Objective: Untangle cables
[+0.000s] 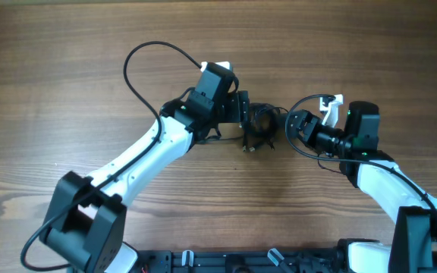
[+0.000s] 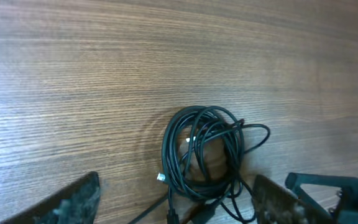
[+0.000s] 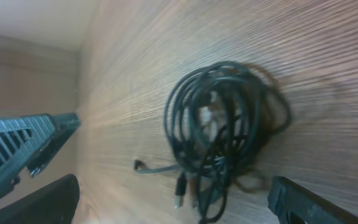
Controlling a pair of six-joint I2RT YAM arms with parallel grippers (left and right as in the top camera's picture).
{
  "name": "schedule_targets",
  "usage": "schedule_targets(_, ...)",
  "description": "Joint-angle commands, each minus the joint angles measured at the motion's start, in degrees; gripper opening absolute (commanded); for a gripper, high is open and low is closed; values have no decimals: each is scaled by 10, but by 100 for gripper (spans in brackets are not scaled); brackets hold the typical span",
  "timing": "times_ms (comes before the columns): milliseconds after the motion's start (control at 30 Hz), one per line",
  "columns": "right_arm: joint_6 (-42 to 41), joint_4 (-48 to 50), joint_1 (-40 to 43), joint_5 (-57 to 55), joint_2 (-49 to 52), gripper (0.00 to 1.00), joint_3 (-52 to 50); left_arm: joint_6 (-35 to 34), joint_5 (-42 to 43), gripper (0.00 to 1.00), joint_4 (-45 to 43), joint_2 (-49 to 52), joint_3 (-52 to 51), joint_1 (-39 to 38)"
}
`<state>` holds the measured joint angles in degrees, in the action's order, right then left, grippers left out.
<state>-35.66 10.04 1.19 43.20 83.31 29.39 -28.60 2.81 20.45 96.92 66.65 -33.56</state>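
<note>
As the cables lie in one tangled coil on the wooden table, no untangling is evident: loops overlap and a connector plug pokes out at the edge. The left gripper and right gripper flank the bundle closely, jaws spread, grasping nothing. All separation is outstanding. No container is in view.

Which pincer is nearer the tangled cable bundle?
Right, by a little. Seen overhead, the left pincer sits at the left edge of the cable bundle; the right pincer stands just off its right edge, lower over the table.
</note>
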Motion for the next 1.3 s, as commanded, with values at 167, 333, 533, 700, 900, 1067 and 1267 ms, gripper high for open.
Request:
schedule_targets(167, 9, -1, 2, -187, -8, 100, 2, -1, -57, 67, -37, 74, 0, 3)
schedule_targets(333, 10, -1, 2, -193, -8, 100, 2, -1, -57, 59, -53, 103, 0, 3)
schedule_targets(533, 10, -1, 2, -193, -8, 100, 2, -1, -57, 56, -62, 128, 0, -9)
schedule_targets(700, 10, -1, 2, -193, -8, 100, 2, -1, -72, 56, -68, 164, 0, -28)
schedule_targets(900, 9, -1, 2, -193, -8, 100, 2, -1, -85, 46, -68, 172, 0, -28)
schedule_targets(1067, 10, -1, 2, -193, -8, 100, 2, -1, -100, 47, -63, 172, 0, -28)
schedule_targets(1267, 10, -1, 2, -193, -8, 100, 2, -1, -181, 46, 16, 178, 0, -37)
